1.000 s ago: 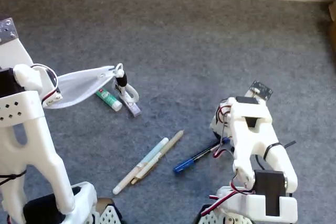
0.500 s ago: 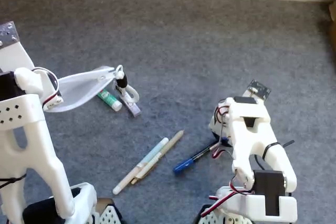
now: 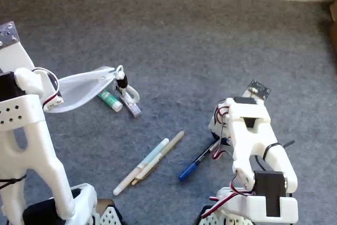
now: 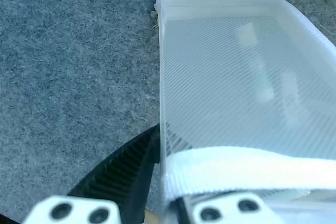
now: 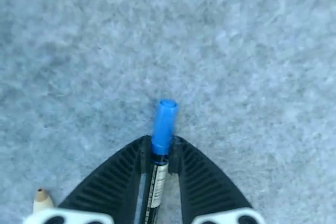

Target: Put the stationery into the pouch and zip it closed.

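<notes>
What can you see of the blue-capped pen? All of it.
The blue-capped pen is slim, with a bright blue plastic-looking cap and a dark barrel that carries a pale printed label. It sits lengthwise between the right gripper's black ribbed fingers, which close on the barrel by the pen's blue tail end. That end pokes out past the fingertips. In the high view it slants across the grey carpet. Whether it is lifted is unclear.

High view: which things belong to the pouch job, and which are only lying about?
Job: translucent white mesh pouch; blue-capped black pen; pale blue-and-white pen; beige pencil; green-and-white glue stick; small lilac piece.
Lying about: grey carpet.
</notes>
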You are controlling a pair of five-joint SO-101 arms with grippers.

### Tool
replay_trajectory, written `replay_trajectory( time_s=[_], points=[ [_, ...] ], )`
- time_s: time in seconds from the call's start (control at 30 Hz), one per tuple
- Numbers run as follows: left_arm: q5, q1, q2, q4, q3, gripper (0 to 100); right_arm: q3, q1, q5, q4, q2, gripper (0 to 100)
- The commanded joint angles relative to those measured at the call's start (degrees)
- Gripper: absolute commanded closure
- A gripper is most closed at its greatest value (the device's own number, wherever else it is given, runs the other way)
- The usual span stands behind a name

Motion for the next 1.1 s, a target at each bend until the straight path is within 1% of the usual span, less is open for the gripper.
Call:
replay_trajectory(
  time_s=[0.0,0.1,0.33,0.47,0.6,0.7,0.87,1.07],
  points=[
    [0.44,-0.92,0.13,0.26,1.54,99,-1.98,-0.75,3.6,1.71,-0.84,99.3],
    [0.35,-0.92,0.13,0.35,1.54,99,-3.03,-0.75,5.63,4.88,-0.84,99.3],
    [0.44,-0.75,0.22,0.35,1.54,99,-6.11,-0.92,5.89,8.92,-0.84,99.3],
    [0.26,-0.84,0.22,0.35,1.54,99,-6.99,-3.12,6.07,10.77,-0.84,99.3],
    [0.26,-0.84,0.22,0.35,1.54,99,-7.08,-6.11,10.64,13.49,-1.54,99.3],
    [0.26,-0.84,0.22,0.35,1.54,99,-6.81,-7.43,12.13,13.67,-5.93,99.3],
    [0.26,-0.84,0.22,0.35,1.54,99,-6.2,-7.69,12.22,13.58,-17.8,99.3],
    [0.18,-0.92,0.22,0.35,1.63,99,-0.92,-7.69,12.31,13.05,-28.7,99.3]
  ],
)
